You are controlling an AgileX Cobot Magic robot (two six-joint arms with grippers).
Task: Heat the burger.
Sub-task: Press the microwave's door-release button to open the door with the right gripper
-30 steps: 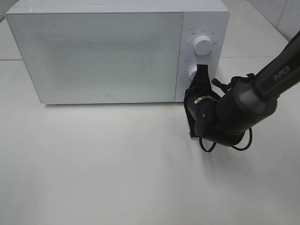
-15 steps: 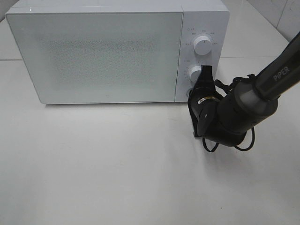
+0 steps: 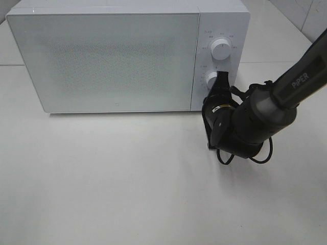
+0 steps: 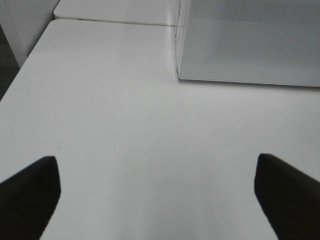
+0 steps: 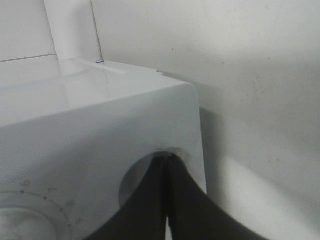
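Observation:
The burger is out of view. The white microwave has its door closed. My right gripper is shut, its dark fingertips pressed together against the round button on the control panel, below the lower knob. In the right wrist view the closed right gripper meets a round button near the panel's corner. My left gripper is open over bare table with nothing between its fingers, and the microwave stands ahead of it.
The white table stretches in front of the microwave. A black cable loop hangs under the right arm's wrist. The table's edge runs along one side in the left wrist view.
The right arm's wrist shifted slightly right and then back left, while its shut fingertips stayed at the button below the lower knob. The microwave door stayed closed.

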